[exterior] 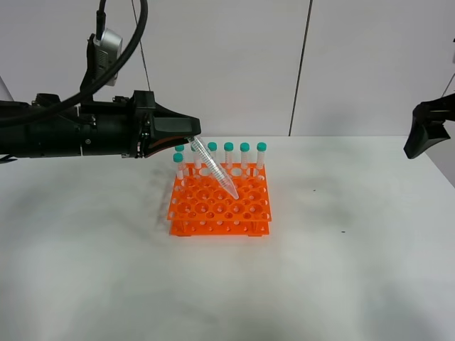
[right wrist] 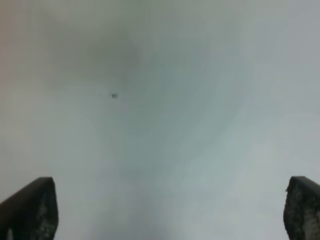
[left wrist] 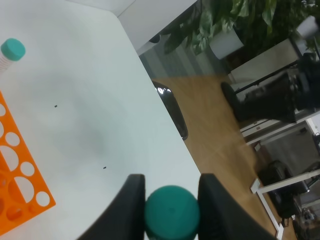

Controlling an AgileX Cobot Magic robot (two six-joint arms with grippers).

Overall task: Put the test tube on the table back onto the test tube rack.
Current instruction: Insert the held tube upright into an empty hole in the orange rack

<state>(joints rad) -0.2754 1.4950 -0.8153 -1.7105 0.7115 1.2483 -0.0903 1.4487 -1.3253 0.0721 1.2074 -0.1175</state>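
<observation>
My left gripper (exterior: 192, 137) is shut on the test tube (exterior: 215, 169) at its teal cap (left wrist: 172, 212). The tube slants down to the right, its pointed tip just above the holes of the orange test tube rack (exterior: 220, 209). The rack stands mid-table and holds several teal-capped tubes (exterior: 228, 156) along its back row and left side. In the left wrist view the rack's corner (left wrist: 20, 187) and one capped tube (left wrist: 12, 49) show. My right gripper (exterior: 426, 131) is open and empty, high at the right edge, above the white table (right wrist: 165, 125).
The white table (exterior: 341, 270) spreads around the rack. Its right edge shows in the left wrist view (left wrist: 165, 120), with floor, chairs and plants beyond. Small dark specks (exterior: 315, 190) lie on the table right of the rack.
</observation>
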